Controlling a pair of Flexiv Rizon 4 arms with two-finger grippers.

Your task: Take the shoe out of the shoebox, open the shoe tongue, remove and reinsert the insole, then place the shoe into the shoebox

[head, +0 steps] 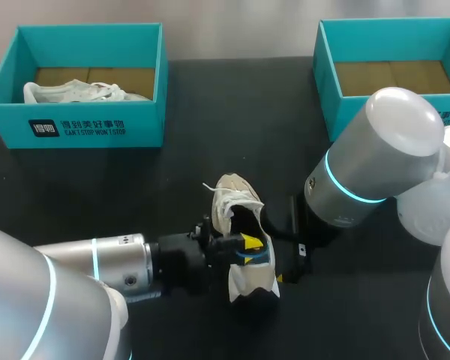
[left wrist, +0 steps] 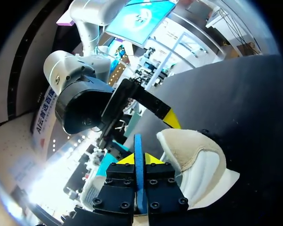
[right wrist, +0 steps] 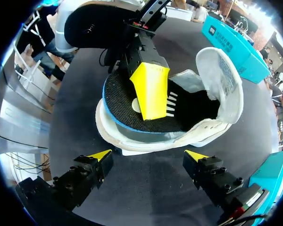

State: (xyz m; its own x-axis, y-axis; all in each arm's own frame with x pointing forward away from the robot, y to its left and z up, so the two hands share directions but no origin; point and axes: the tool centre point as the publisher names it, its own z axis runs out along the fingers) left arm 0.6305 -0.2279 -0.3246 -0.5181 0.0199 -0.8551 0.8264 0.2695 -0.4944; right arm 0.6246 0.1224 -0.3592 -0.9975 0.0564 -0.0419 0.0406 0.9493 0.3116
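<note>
L gripper [left wrist: 137, 159] clenched on insole [left wrist: 137, 146]: one yellow tip on top of it, other under, insole edge-on betw. the fingers in L wrist view. Insole's heel end is raised clear of shoe [head: 236, 202], front end down inside. Tongue [right wrist: 225, 70] folded fwd, label side up. Shoe sits mid-table [head: 210, 157], toe away from robot, betw. the two arms. R gripper [right wrist: 148, 155] released, fingers wide apart, tips near shoe's side, not touching it. Far-R box [head: 390, 41] well apart from shoe, brown floor showing. Far-L box [head: 90, 127] holds 2nd shoe [head: 75, 91], white, on its side.
</note>
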